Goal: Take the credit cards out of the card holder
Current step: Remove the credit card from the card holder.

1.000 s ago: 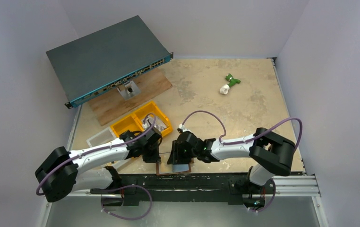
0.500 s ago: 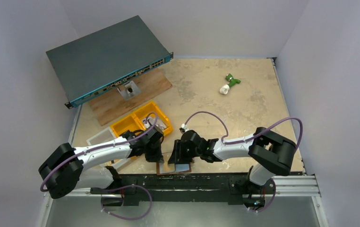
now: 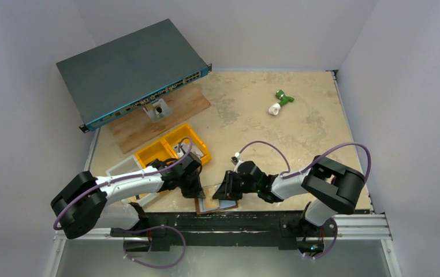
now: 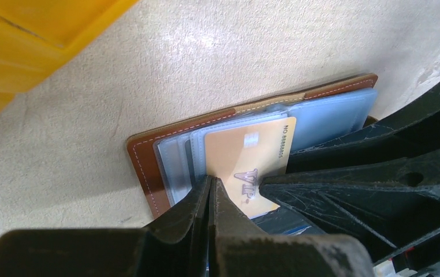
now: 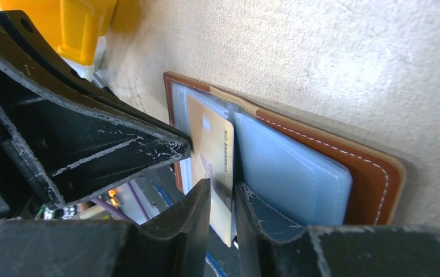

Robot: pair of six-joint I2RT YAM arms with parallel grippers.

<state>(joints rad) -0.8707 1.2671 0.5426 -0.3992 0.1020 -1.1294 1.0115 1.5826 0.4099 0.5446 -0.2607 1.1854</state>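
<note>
Top: open card holder at table's 6 o'clock edge.
Left wrist: left end effector pressed together at gold VIP card's 7 o'clock corner.
Right wrist: right end effector narrowly spread astride that card.
Risk: card sticks, holder lifts with it.

The left claw and right claw crowd the card holder from both sides at the near edge. A yellow bin hems the left; the surface farther right lies open.

High rear overview facing down, wrist views close-up, sharing card holder
</note>
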